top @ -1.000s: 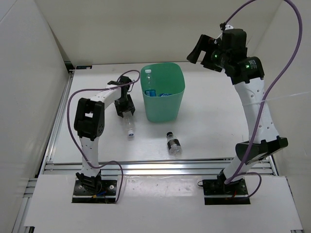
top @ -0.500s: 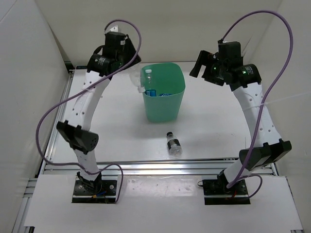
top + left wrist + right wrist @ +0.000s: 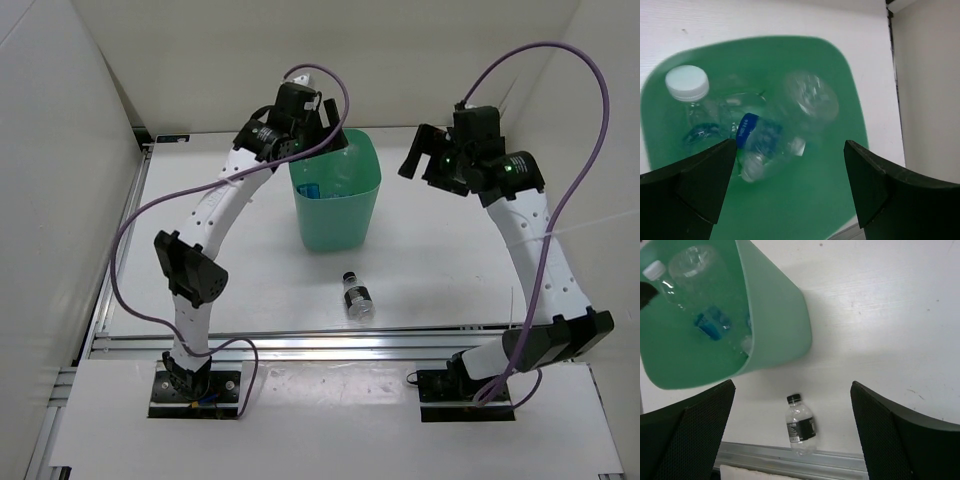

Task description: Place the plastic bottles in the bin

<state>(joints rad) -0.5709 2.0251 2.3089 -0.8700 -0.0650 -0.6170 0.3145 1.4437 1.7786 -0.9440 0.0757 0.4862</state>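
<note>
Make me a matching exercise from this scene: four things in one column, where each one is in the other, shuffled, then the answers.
Things
1. left gripper
2. right gripper
3. short dark-label bottle
4. white-capped bottle

Places
A. lying on the table, on the near side of the bin
B. inside the bin
C. open, above the bin's mouth
D. open, in the air to the right of the bin

Pairs: 1-C, 2-D, 3-A, 4-B
</note>
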